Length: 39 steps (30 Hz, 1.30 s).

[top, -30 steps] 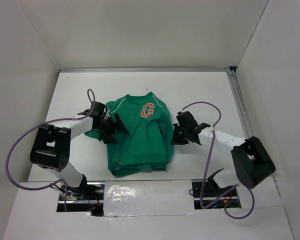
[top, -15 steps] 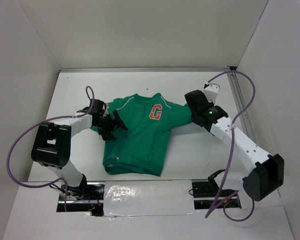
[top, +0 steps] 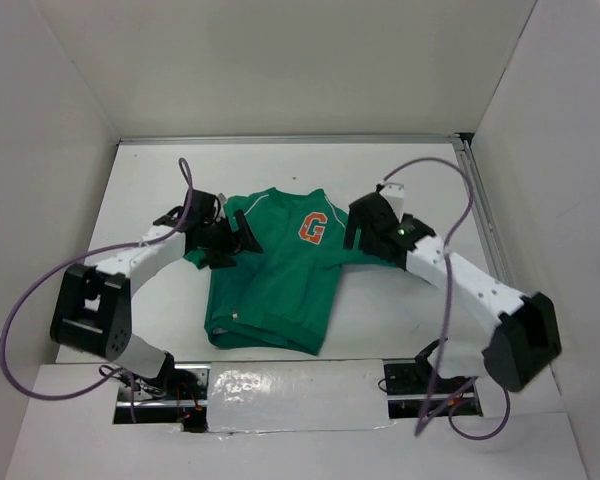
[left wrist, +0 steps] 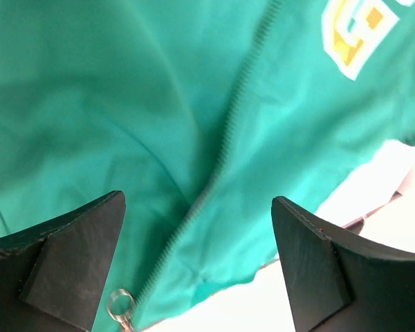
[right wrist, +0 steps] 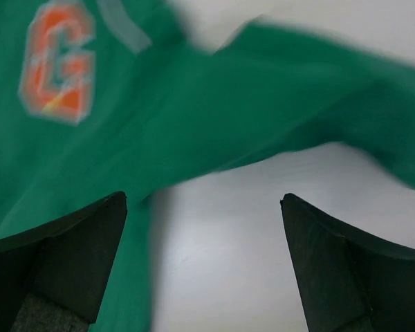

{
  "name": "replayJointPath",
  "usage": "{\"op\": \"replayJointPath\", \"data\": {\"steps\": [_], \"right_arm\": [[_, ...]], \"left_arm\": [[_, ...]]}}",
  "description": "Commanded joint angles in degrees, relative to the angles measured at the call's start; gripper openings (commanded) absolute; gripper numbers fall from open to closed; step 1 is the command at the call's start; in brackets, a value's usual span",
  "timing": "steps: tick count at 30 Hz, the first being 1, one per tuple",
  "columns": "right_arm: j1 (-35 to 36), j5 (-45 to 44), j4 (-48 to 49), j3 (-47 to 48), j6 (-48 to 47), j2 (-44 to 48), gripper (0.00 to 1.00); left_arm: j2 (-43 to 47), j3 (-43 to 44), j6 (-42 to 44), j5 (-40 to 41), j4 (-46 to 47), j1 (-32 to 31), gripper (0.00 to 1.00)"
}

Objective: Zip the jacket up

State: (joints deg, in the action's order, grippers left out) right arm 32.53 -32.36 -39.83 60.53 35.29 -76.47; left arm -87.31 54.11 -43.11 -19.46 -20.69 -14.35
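Lying front-up on the table, the jacket is seen btwn both arms. L gripper is held wide open over the zip, nothing gripped; R gripper is spread wide too, empty, above a sleeve.

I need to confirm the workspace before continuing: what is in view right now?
small green zip-front fabric jacket: one, green, flat on the table between the arms
orange "G" letter: one, orange, jacket chest
zipper: one, green, down the jacket front
small metal ring: one, silver, at the zipper's end
white table: one, white, under everything
purple cables: two, one per arm
left gripper: black fingers open, above the zipper
right gripper: black fingers open, above the jacket's sleeve edge
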Motion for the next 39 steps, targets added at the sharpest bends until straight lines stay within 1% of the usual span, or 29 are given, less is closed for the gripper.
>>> {"op": "replayJointPath", "data": {"steps": [1, 3, 5, 6, 7, 10, 11, 12, 14, 15, 16, 17, 19, 20, 22, 23, 24, 25, 26, 29, 30, 31, 32, 34, 35, 36, 39], "right_arm": [[2.0, 38.1, 19.83, -11.36, -5.13, 8.77, 1.0], [4.63, 40.18, 22.25, -13.94, -3.3, 9.06, 1.0], [9.2, 39.05, 21.56, -14.48, -2.51, 5.82, 1.0], [10.69, 38.08, 20.51, -13.78, -1.72, 4.06, 1.0], [13.14, 34.59, 18.32, -12.56, -0.84, 0.83, 1.0], [15.1, 29.82, 16.37, -10.53, 2.14, -5.43, 0.98], [14.84, 29.03, 16.02, -10.18, 2.94, -6.75, 0.83], [14.32, 27.89, 15.41, -9.65, 5.03, -8.94, 0.71], [12.13, 24.28, 13.82, -8.77, 6.63, -10.1, 0.53], [11.16, 23.06, 13.64, -8.77, 7.59, -10.71, 0.39], [9.93, 21.65, 13.82, -8.68, 7.69, -10.98, 0.29], [7.13, 20.85, 13.91, -8.68, 7.86, -11.16, 0.13], [4.48, 20.41, 13.82, -7.28, 6.99, -12.04, 0.06], [2.21, 19.19, 13.99, -6.58, 5.77, -12.3, 0.05], [-0.35, 18.04, 14.52, -4.2, 4.1, -13.44, 0.04], [-3.06, 16.38, 14.17, -2.89, 3.22, -14.84, 0.04], [-4.13, 15.49, 14.52, -0.7, 2.25, -15.63, 0.04], [-5.19, 15.75, 14.09, 0.63, -0.02, -16.51, 0.05], [-5.72, 15.31, 12.52, 4.12, -0.74, -17.74, 0.08], [-4.41, 12.77, 12.85, 5.73, -2.24, -15.83, 0.28], [-3.97, 13.28, 12.76, 5.65, -2.33, -14.77, 0.47], [-3.88, 15.46, 12.59, 5.3, -3.37, -12.76, 0.56], [-2.75, 16.09, 12.15, 5.21, -3.73, -11.7, 0.62], [0.23, 15.66, 11.8, 4.25, -4.78, -8.98, 0.68], [2.16, 13.66, 11.28, 4.16, -5.31, -8.53, 0.74], [6.45, 12.42, 10.83, 4.24, -5.75, -8.26, 0.76], [13.23, 12.23, 9.16, 6.16, -5.07, -10.79, 0.75]], "left_arm": [[7.65, -3.98, -1.27, 0.92, -1.2, -1.29, 0.99], [11.26, -6.81, -2.58, 0.66, -0.06, -2.35, 0.99], [12.94, -11.54, -3.64, -0.04, 0.99, -3.75, 0.99], [14.34, -12.96, -4.25, -0.22, 1.96, -4.28, 0.99], [14.88, -15.58, -4.61, -0.83, 2.58, -4.98, 0.99], [15.76, -19.65, -7.07, -0.75, 3.81, -7.27, 0.99], [15.68, -20.26, -7.68, -0.66, 4.07, -7.79, 0.99], [14.98, -20.62, -7.86, -0.66, 4.51, -7.89, 0.99], [13.75, -20.53, -8.21, 0.56, 4.34, -8.32, 0.99], [12.44, -20.01, -8.22, 1.18, 4.69, -8.24, 0.99], [11.73, -19.74, -7.61, 1.18, 4.95, -8.33, 0.99], [10.16, -19.22, -7.17, 1.1, 5.48, -8.41, 0.99], [8.48, -17.9, -6.46, 1.1, 7.32, -8.33, 0.99], [6.56, -16.94, -6.2, 1.27, 7.5, -8.24, 0.99], [4.61, -13.51, -5.5, 1.97, 6.98, -7.8, 0.99], [2.95, -11.76, -4.97, 1.36, 6.45, -7.63, 0.99], [2.5, -8.61, -4.62, 0.92, 5.84, -7.71, 0.99], [2.75, -7.62, -3.31, 0.22, 6.36, -7.8, 0.99], [3.28, -6.05, -2.77, -0.57, 6.62, -7.89, 0.99], [6.44, -4.54, -2.24, 1.08, 5.66, -8.41, 0.99], [7.41, -4.62, -2.76, 1.96, 4.88, -8.33, 0.99], [9.59, -5.15, -3.38, 4.24, 3.04, -8.33, 0.99], [10.57, -5.67, -4.16, 5.13, 1.98, -8.41, 0.99], [14.16, -8.39, -6.27, 6.36, 0.04, -8.41, 0.99], [15.14, -9.53, -7.24, 7.06, -0.4, -8.33, 0.99], [17.41, -10.68, -8.03, 7.07, -0.41, -8.33, 0.99], [21.11, -14.9, -9.44, 7.16, -0.67, -8.15, 0.99]]}}
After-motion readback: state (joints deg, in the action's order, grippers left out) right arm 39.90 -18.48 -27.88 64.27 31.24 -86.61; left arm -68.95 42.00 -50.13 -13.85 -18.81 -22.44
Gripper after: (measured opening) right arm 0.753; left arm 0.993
